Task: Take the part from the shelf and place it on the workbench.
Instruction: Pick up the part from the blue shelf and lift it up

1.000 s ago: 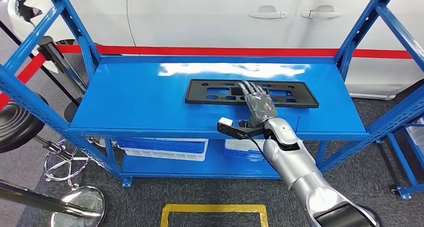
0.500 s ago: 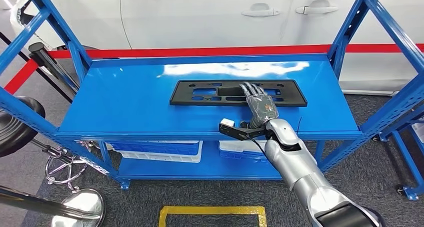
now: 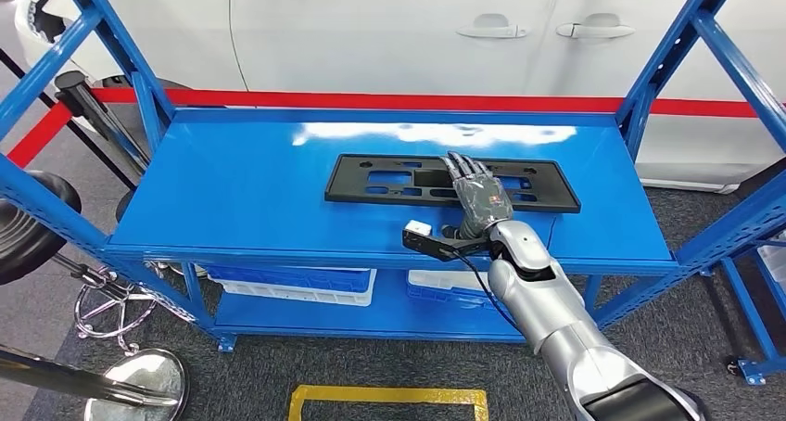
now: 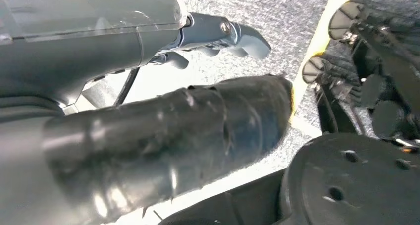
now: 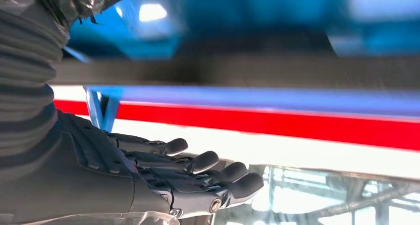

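The part (image 3: 389,178) is a long flat black frame with cut-outs, lying flat on the top board of the blue shelf (image 3: 232,189). My right hand (image 3: 475,191) reaches in from the front, its fingers stretched out flat over the part's right half. In the right wrist view, the right hand (image 5: 163,180) has straight, slightly spread fingers. The part (image 5: 247,69) is a blurred dark band close by them. I cannot tell whether the fingers touch it. My left hand (image 4: 148,126) hangs over the grey floor and holds nothing.
Blue uprights (image 3: 667,69) flank the shelf on both sides. A white car (image 3: 389,31) and a red barrier belt stand right behind it. White and blue bins (image 3: 297,282) sit on the lower board. A black stool (image 3: 28,226) stands at left, and yellow floor tape (image 3: 389,398) lies in front.
The whole picture has shifted a little, so the camera moved. My right hand stays stretched over the part, which lies in the same place on the shelf.
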`<state>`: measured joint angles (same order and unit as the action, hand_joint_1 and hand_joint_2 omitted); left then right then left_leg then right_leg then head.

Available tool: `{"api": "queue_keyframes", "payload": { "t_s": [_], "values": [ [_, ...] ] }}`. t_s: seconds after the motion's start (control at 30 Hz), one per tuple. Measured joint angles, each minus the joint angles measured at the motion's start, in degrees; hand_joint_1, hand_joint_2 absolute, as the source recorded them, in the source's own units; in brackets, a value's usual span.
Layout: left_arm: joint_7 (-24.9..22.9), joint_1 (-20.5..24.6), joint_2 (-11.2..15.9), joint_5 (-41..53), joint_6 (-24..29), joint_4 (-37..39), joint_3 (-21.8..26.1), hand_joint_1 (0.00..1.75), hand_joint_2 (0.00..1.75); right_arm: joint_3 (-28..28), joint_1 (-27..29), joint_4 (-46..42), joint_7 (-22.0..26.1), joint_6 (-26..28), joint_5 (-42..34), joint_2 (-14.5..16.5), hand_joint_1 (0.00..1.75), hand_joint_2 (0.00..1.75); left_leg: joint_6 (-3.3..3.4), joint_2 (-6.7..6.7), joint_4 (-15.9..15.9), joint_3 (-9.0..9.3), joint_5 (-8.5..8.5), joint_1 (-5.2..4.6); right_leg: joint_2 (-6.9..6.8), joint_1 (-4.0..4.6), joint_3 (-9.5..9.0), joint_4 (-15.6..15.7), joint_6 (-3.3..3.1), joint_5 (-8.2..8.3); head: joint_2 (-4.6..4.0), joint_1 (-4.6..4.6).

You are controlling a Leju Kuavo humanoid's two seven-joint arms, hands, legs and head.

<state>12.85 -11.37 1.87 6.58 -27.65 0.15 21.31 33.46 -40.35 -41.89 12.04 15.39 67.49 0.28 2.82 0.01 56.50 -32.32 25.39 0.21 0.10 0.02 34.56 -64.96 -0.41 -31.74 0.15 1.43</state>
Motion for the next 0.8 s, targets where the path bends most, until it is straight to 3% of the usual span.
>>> {"api": "queue_keyframes", "payload": {
  "t_s": [0.07, 0.1, 0.13, 0.17, 0.23, 0.3, 0.4, 0.47, 0.57, 0.6, 0.63, 0.67, 0.73, 0.8],
  "values": [
    [0.0, 0.0, 0.0, 0.0, 0.0, 0.0, 0.0, 0.0, 0.0, 0.0, 0.0, 0.1, 0.0, -0.1, 0.0, 0.0, 0.0, 1.75, 0.03, -0.01, 0.0, 0.27, 0.24, 0.05, 0.03, -0.39, 3.75, -6.8, 0.52, -2.71, 0.0, 0.0],
    [0.0, 0.1, 0.0, 0.0, 0.0, 0.0, 0.0, 0.0, 0.0, 0.0, 0.2, 0.2, 0.0, -0.1, 0.0, 0.0, 0.0, 1.75, -0.03, -0.05, 0.1, 0.33, 0.45, 0.09, 0.0, -0.68, 5.22, -9.0, 0.82, -3.07, 0.0, -0.01],
    [0.0, 0.1, 0.0, 0.0, 0.0, 0.0, 0.0, 0.0, 0.0, 0.0, 0.3, 0.3, 0.0, -0.1, 0.0, 0.0, 0.0, 1.75, -0.17, -0.1, 0.3, 0.4, 0.71, 0.18, -0.04, -1.0, 5.87, -9.5, 1.13, -2.34, 0.0, -0.01],
    [0.0, 0.1, 0.0, 0.0, 0.0, 0.0, 0.0, 0.0, 0.0, 0.0, 0.4, 0.4, 0.0, -0.1, 0.0, 0.0, 0.0, 1.75, -0.38, -0.18, 0.6, 0.49, 1.04, 0.32, -0.08, -1.29, 5.42, -7.8, 1.42, -0.58, 0.0, -0.01],
    [0.0, 0.1, 0.0, 0.0, 0.0, 0.0, 0.0, 0.0, 0.0, 0.0, 0.3, 0.4, 0.0, -0.1, 0.0, 0.0, 0.0, 1.75, -1.1, -0.34, 1.6, 0.6, 1.96, 0.58, -0.1, -1.68, 2.59, -1.2, 1.84, 3.3, 0.0, -0.03],
    [0.0, 0.1, 0.0, 0.0, -0.1, 0.0, 0.0, 0.0, 0.0, 0.0, 0.2, 0.5, 0.1, -0.2, 0.0, 0.1, 0.0, 1.75, -1.98, -0.42, 2.5, 0.47, 2.78, 0.53, -0.01, -1.6, 0.74, 3.0, 1.44, 4.47, 0.0, 0.04],
    [0.0, 0.1, 0.0, 0.0, -0.1, 0.0, 0.0, 0.0, 0.0, 0.0, 0.2, 0.5, 0.1, -0.3, 0.2, 0.2, 0.0, 1.75, -2.87, -0.38, 2.6, 0.47, 3.12, 0.55, 0.13, -1.34, 0.6, 3.5, 0.12, 4.09, 0.0, 0.09],
    [0.0, 0.1, 0.0, 0.0, -0.2, 0.0, 0.0, 0.0, 0.0, 0.0, 0.1, 0.5, 0.1, -0.3, 0.4, 0.4, 0.0, 1.75, -3.33, -0.32, 4.3, -0.18, 4.37, 0.63, 0.11, -1.55, 0.24, 3.9, -0.61, 4.1, 0.0, 0.11],
    [0.0, 0.1, 0.0, 0.0, -0.3, 0.0, 0.0, 0.0, 0.0, 0.0, 0.1, 0.7, 0.1, -0.4, 0.5, 0.7, 0.0, 1.75, -3.84, -0.26, 14.6, -5.46, 8.97, 0.69, -0.08, -1.46, -0.2, 4.1, -1.28, 3.82, 0.0, 0.16],
    [0.0, 0.1, 0.0, 0.0, -0.3, 0.0, 0.0, 0.0, 0.0, 0.0, 0.1, 0.8, 0.2, -0.4, 0.5, 0.7, 0.0, 1.75, -3.87, -0.26, 17.8, -7.41, 9.73, 0.7, -0.12, -1.34, -0.32, 4.1, -1.39, 3.69, 0.0, 0.15],
    [0.0, 0.1, 0.0, 0.0, -0.3, 0.0, 0.0, 0.0, 0.0, 0.0, 0.2, 0.8, 0.2, -0.5, 0.5, 0.7, 0.0, 1.75, -3.78, -0.25, 19.1, -8.49, 9.35, 0.68, -0.13, -1.23, -0.48, 4.1, -1.46, 3.54, 0.0, 0.15],
    [0.0, 0.0, 0.0, 0.0, -0.3, 0.0, 0.0, 0.0, 0.0, 0.1, 0.2, 0.9, 0.2, -0.5, 0.6, 0.8, 0.0, 1.75, -3.55, -0.26, 18.1, -8.42, 7.79, 0.65, -0.09, -1.13, -0.74, 4.1, -1.48, 3.36, 0.0, 0.16],
    [0.0, 0.0, 0.1, 0.0, -0.3, 0.0, 0.0, 0.0, 0.0, 0.1, 0.1, 0.9, 0.2, -0.5, 0.6, 0.9, 0.0, 1.75, -2.66, -0.27, 11.0, -5.66, 3.07, 0.39, 0.04, -1.01, -1.48, 4.1, -1.43, 2.9, 0.0, 0.15],
    [0.0, -0.1, 0.2, 0.0, -0.3, 0.0, 0.0, 0.0, 0.0, 0.1, 0.1, 0.9, 0.2, -0.5, 0.6, 1.1, 0.0, 1.75, -1.76, -0.27, 4.9, -2.96, 0.65, -0.03, 0.18, -0.86, -1.91, 4.2, -1.15, 2.54, 0.0, 0.14]
  ]
}}
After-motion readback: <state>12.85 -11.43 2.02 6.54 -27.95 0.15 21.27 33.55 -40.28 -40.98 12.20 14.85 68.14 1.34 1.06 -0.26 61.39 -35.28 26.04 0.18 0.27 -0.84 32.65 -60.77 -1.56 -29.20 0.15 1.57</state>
